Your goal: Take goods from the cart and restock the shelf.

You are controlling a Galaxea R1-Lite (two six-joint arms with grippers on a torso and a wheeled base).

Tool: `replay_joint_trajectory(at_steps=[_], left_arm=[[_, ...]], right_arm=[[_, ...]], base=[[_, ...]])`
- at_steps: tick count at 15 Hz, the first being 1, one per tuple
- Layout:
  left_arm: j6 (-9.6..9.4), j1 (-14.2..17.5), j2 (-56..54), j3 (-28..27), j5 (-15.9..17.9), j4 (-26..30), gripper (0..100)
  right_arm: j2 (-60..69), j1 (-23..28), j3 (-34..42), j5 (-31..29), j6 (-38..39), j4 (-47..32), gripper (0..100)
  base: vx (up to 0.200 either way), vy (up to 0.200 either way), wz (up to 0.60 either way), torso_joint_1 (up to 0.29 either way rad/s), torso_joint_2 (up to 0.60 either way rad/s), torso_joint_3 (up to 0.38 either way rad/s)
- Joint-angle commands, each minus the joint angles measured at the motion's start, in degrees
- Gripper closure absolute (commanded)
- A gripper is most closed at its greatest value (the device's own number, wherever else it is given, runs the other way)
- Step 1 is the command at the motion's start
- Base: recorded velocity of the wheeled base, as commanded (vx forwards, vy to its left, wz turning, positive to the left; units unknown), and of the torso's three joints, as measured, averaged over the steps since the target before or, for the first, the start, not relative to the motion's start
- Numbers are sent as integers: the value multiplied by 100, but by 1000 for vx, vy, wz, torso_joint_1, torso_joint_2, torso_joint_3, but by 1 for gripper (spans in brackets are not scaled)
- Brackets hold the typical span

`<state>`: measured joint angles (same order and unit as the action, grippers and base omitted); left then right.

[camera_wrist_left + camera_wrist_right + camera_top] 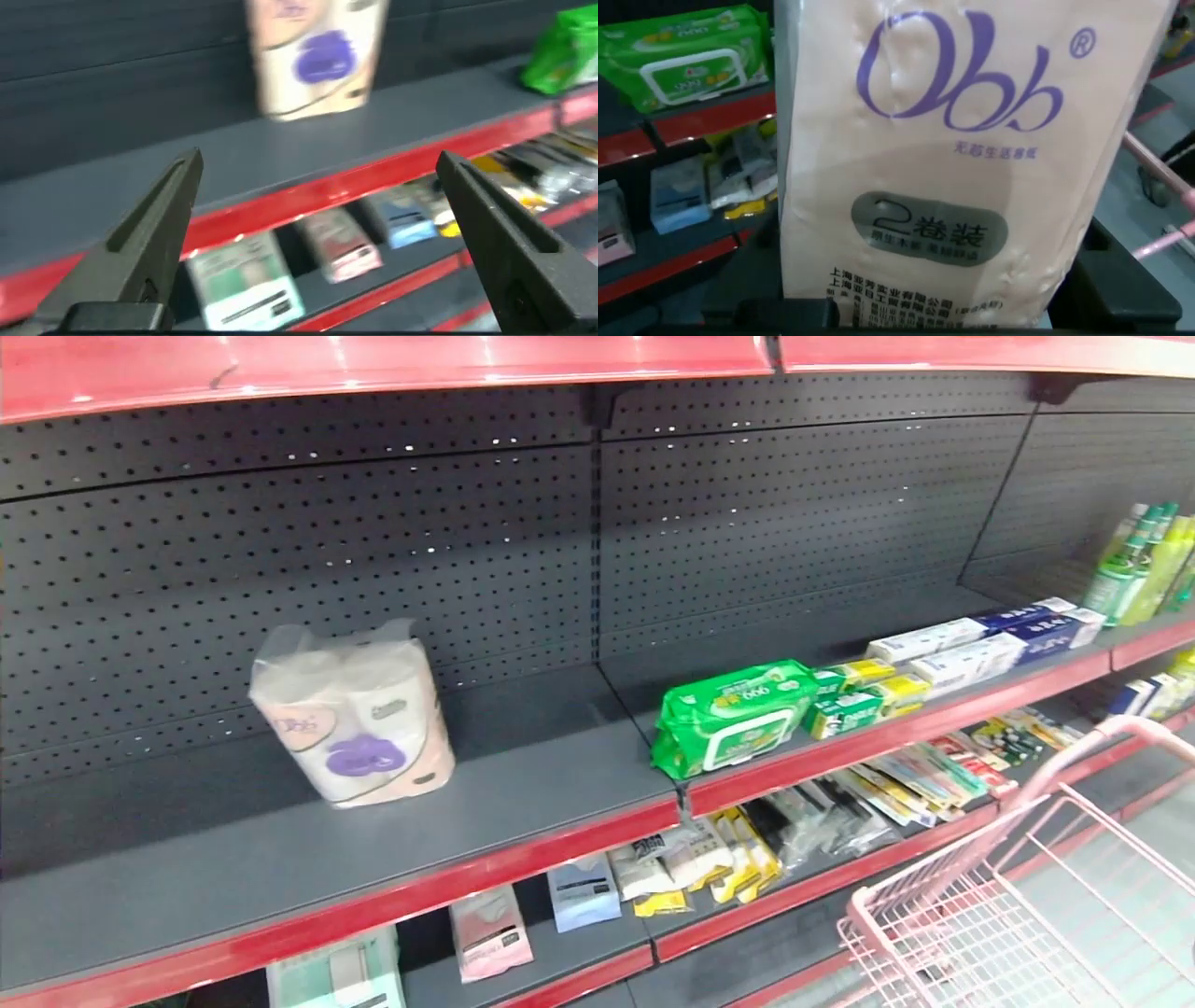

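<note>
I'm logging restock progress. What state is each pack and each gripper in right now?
standing paper roll pack: upright on the shelf, still wrapped.
green wipes pack: lying flat on the shelf, flap lid closed.
held paper roll pack: gripped, wrapped.
left gripper: open, empty.
right gripper: shut on the held paper roll pack.

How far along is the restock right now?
Done: one roll pack stands on the shelf. In hand: the right gripper holds a second roll pack; the left gripper is open and empty. Left: shelve it. What else is in the cart can't be told.
</note>
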<state>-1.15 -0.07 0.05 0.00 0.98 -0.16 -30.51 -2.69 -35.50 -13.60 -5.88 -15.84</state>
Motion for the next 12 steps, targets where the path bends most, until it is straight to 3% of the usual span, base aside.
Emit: replay_joint_trajectory(at_steps=[1, 7, 10, 11, 12], left_arm=[[0, 7, -5, 0, -1, -2, 0], [-8, 7, 4, 0, -1, -2, 0], [-61, -1, 65, 0, 26, -11, 0], [-88, -1, 48, 0, 184, -19, 0], [-96, -45, 303, -422, 685, -81, 0]], right_arm=[[19, -3, -1, -2, -10, 2, 100], [28, -12, -1, -2, -72, 89, 100], [379, -3, 8, -11, -63, 54, 100], [669, -56, 87, 60, -36, 81, 100], [793, -144, 113, 200, 69, 81, 100]], base=[[0, 0, 600, 2, 2, 7], [0, 0, 600, 5, 0, 1], [0, 0, 0, 0, 0, 0], [0, 0, 0, 0, 0, 0], [0, 0, 0, 0, 0, 0]])
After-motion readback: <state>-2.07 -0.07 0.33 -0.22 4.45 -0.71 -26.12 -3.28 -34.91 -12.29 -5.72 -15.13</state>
